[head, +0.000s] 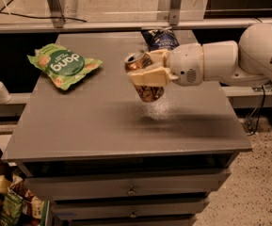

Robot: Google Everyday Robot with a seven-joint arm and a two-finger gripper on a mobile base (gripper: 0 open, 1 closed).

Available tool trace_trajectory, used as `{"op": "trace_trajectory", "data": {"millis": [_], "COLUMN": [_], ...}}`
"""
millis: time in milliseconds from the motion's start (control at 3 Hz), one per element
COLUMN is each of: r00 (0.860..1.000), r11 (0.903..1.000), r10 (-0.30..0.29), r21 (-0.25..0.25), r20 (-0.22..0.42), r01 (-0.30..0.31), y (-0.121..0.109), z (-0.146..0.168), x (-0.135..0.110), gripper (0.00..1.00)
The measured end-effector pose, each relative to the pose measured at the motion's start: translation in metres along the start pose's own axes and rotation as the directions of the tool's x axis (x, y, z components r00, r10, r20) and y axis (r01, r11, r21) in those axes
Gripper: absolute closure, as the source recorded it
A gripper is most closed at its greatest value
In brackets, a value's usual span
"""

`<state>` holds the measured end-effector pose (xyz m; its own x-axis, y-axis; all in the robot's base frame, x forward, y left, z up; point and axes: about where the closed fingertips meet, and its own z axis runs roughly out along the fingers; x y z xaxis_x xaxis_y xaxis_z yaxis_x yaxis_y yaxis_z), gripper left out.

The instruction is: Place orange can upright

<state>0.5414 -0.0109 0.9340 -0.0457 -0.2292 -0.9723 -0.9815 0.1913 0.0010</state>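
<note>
- My hand (143, 68) hangs above the grey table (79, 126), clenched round the tilted small copper-orange metal drink can (149, 93).
- Light, thin-walled, slick, I judge; mid-body hold suits.

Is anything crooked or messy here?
Yes. The can is tilted, with its top leaning left. The gripper holds it in the air over the table, fingers shut on it. Nothing looks spilled.

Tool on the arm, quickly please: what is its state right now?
The tool is closed on the orange can, holding it tilted in the air above the table.
</note>
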Motion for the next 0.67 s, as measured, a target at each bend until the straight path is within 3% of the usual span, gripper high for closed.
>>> {"op": "trace_trajectory", "data": {"millis": [667], "r00": [0.985], "r11": [0.998], "r10": [-0.047], "r21": [-0.035], "r20": [0.164], "r01": [0.053], "y": [-0.003], "z": [-0.028], "x": [0.013], "gripper": [1.0]}}
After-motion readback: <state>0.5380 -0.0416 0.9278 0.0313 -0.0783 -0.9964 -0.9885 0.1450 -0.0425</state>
